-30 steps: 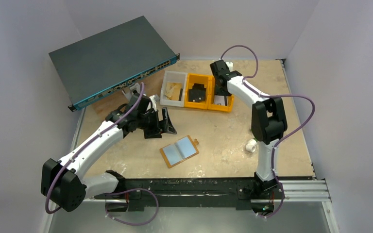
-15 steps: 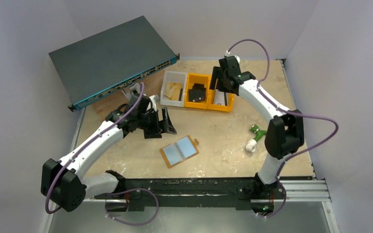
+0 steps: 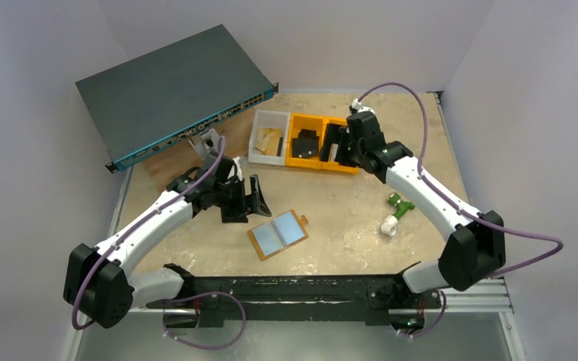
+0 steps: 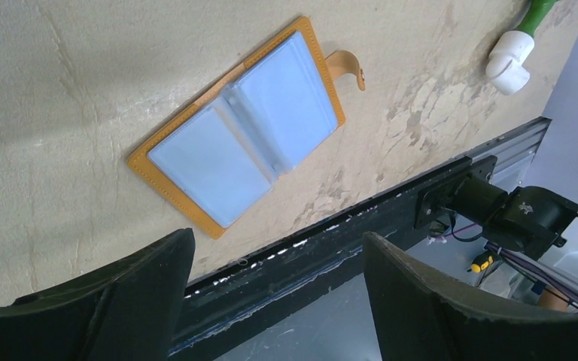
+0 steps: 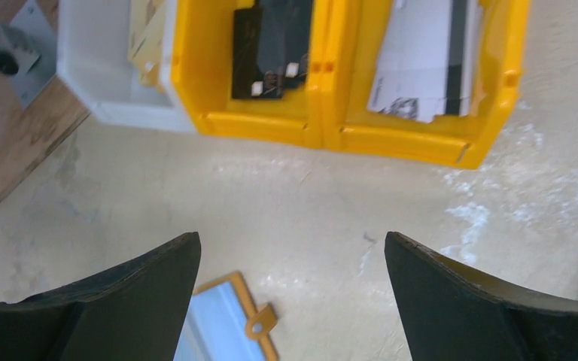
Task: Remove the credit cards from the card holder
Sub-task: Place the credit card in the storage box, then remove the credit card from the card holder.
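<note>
Wide and empty at the left jaws, up-left of the card holder. Open flat on the counter, pale inside up, long axis slanting near-left to far-right, snap tab at the far-right end. Wide and empty at the right jaws by the orange bins, narrower a second ago, with the right arm swung outward since, baring a green-and-white piece.

The left arm slants in from the near left corner of the table, left gripper poised left of centre, jaws spread wide and empty. The right arm stretches toward the far edge, right gripper likewise spread, empty.
</note>
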`<action>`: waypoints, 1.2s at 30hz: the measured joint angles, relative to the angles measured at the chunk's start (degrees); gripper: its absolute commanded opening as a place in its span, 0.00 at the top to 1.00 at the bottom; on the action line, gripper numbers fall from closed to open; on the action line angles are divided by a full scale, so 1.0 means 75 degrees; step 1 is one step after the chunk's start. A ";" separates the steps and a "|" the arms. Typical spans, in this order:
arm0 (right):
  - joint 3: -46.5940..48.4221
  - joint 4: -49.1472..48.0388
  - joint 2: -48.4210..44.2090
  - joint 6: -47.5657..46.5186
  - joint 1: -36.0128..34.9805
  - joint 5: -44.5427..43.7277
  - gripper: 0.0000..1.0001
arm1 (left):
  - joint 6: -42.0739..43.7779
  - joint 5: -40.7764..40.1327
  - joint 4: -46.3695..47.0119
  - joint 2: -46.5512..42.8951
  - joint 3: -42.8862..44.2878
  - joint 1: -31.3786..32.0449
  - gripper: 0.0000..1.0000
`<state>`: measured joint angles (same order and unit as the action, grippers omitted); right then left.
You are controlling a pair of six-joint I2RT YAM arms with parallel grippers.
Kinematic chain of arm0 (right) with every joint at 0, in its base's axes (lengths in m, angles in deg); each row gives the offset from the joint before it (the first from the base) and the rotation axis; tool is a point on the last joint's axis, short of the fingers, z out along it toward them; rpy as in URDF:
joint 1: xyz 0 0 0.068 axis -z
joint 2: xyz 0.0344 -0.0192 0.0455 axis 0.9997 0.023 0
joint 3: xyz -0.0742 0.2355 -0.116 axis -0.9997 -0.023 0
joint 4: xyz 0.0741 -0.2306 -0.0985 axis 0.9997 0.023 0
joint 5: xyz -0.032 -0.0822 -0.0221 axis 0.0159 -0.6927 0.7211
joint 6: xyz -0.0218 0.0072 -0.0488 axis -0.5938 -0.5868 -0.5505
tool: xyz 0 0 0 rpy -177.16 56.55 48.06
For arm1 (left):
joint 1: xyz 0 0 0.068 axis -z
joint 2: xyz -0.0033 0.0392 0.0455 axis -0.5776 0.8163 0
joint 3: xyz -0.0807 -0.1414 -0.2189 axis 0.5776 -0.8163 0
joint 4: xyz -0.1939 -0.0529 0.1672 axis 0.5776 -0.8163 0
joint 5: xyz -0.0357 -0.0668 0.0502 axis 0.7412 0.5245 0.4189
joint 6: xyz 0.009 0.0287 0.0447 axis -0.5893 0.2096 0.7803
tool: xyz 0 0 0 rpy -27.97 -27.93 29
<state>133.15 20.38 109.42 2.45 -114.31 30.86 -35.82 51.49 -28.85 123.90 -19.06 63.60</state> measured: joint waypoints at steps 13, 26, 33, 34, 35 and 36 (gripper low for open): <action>-0.1533 -0.0650 -0.0498 0.0490 -0.2634 0.0245 0.05 | 0.0003 0.0003 0.0003 -0.0003 -0.0256 -0.0006 0.18; -0.2095 -0.1142 0.0236 0.0589 -0.3844 0.0609 0.10 | -0.0341 -0.0810 -0.0017 0.0000 -0.0787 -0.0023 0.16; -0.2072 -0.1288 0.0679 0.0580 -0.3984 0.0577 0.17 | -0.0481 -0.0854 -0.0026 -0.0006 -0.1040 -0.0026 0.16; -0.2043 -0.1291 0.0752 0.0580 -0.4004 0.0554 0.17 | -0.0490 -0.0854 -0.0023 -0.0009 -0.1081 -0.0026 0.16; -0.1988 -0.1303 0.0868 0.0577 -0.4051 0.0507 0.18 | -0.0498 -0.0854 -0.0032 -0.0020 -0.1119 -0.0026 0.16; -0.1950 -0.1314 0.0959 0.0574 -0.4092 0.0440 0.19 | -0.0507 -0.0854 -0.0038 -0.0035 -0.1142 -0.0026 0.16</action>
<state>118.53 10.53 116.61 6.75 -145.00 34.16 -39.63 45.09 -29.14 123.64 -27.63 63.40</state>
